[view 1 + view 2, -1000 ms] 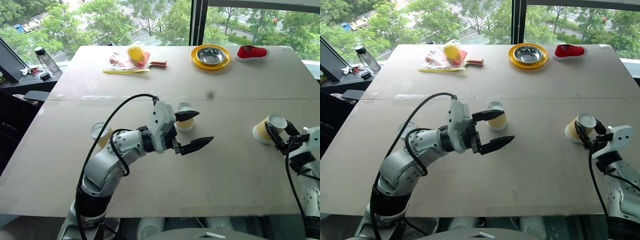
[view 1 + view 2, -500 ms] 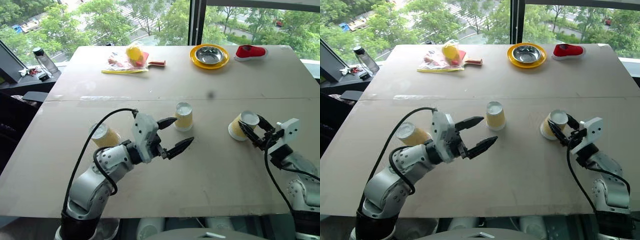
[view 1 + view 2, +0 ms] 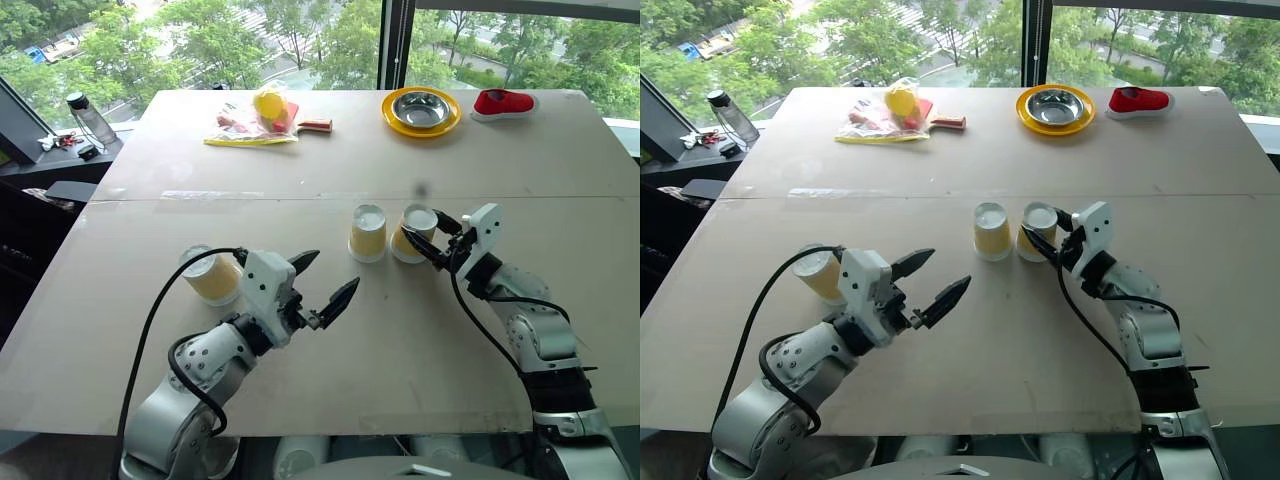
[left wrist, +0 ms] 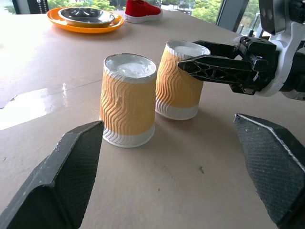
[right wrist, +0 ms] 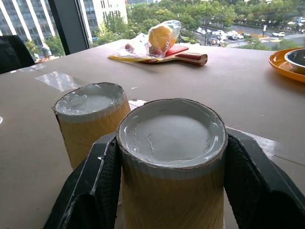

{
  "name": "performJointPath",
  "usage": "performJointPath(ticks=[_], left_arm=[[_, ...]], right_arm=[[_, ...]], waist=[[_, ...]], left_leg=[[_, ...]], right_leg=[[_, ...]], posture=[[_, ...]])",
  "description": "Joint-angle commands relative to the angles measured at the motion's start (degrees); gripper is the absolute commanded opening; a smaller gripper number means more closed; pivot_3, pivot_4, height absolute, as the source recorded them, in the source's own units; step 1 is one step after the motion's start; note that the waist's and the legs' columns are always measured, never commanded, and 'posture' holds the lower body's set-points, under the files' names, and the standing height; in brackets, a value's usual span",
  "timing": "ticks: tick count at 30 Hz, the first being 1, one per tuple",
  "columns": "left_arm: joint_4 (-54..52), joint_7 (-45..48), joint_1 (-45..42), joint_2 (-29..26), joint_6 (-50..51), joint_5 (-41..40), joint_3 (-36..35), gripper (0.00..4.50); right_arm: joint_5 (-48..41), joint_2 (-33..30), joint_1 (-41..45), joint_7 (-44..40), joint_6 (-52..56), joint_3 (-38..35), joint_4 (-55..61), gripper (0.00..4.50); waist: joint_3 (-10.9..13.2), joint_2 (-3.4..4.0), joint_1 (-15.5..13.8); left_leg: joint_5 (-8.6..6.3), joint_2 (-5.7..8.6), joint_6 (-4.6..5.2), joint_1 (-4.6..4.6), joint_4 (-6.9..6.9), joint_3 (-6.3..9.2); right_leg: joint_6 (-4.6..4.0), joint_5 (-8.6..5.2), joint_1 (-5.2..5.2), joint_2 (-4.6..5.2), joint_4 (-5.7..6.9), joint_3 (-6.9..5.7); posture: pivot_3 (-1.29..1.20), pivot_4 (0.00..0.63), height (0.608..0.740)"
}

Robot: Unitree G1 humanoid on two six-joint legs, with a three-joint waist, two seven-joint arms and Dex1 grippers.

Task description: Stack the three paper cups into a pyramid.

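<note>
Three yellow ribbed paper cups are on the table, all base up. One cup stands at the table's middle. A second cup is right beside it on its right, a narrow gap between them, with my right gripper shut on its sides; its rim is at table level. In the right wrist view this cup sits between my black fingers, the middle cup just past it. The third cup is at the near left, behind my left arm. My left gripper hangs open and empty, short of the middle cup.
A steel bowl on a yellow plate and a red shoe lie at the far right. A plastic bag with a yellow item over a paddle lies far left of centre. A bottle stands off the table's left edge.
My right gripper has carried its cup leftward across the table to the middle cup's side. My left arm has drawn back to the left and lower, still open.
</note>
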State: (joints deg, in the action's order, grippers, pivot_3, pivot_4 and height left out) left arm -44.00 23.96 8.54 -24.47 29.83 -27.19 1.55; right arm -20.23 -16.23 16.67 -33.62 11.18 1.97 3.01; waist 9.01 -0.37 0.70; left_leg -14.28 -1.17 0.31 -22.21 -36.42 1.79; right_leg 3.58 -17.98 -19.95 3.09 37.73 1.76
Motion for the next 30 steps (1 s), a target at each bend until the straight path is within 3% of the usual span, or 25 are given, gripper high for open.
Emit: performJointPath(ticks=[1,18,23,30], left_arm=[[-3.0,-0.1,0.4,-0.2,-1.4,-0.1,-0.9,4.50],[-1.4,0.0,-1.3,-0.1,-2.0,0.6,-0.5,4.50],[-1.3,-0.2,-1.4,0.3,-2.2,0.8,-0.3,4.50],[-1.2,0.1,-0.9,0.5,-3.0,1.5,-0.3,4.50]], right_arm=[[0.8,0.5,1.5,0.0,-0.1,0.6,0.9,2.20],[1.4,1.6,3.2,-1.3,2.0,1.7,-0.5,2.20],[1.2,1.6,3.2,-1.7,2.4,1.4,-0.5,4.47],[1.1,0.6,2.1,-2.9,1.9,0.4,0.6,4.47]], waist=[[0.0,0.00,0.0],[0.0,0.00,0.2],[0.0,0.00,0.2],[0.0,0.00,0.1]], left_leg=[[0.00,0.00,0.00,-0.02,0.00,-0.01],[0.00,0.00,0.00,-0.17,0.00,0.00],[0.01,0.00,0.00,-0.33,-0.01,-0.01],[0.01,0.00,-0.01,-0.54,-0.03,-0.02]], right_leg=[[0.00,0.00,-0.02,0.00,0.00,0.01],[0.00,0.00,-0.19,-0.02,0.05,0.00],[0.00,0.00,-0.40,-0.03,0.13,0.01],[0.01,0.01,-0.61,-0.03,0.16,0.02]], posture=[[0.00,0.150,0.740],[0.00,0.150,0.740],[0.00,0.150,0.740],[0.00,0.150,0.740]])
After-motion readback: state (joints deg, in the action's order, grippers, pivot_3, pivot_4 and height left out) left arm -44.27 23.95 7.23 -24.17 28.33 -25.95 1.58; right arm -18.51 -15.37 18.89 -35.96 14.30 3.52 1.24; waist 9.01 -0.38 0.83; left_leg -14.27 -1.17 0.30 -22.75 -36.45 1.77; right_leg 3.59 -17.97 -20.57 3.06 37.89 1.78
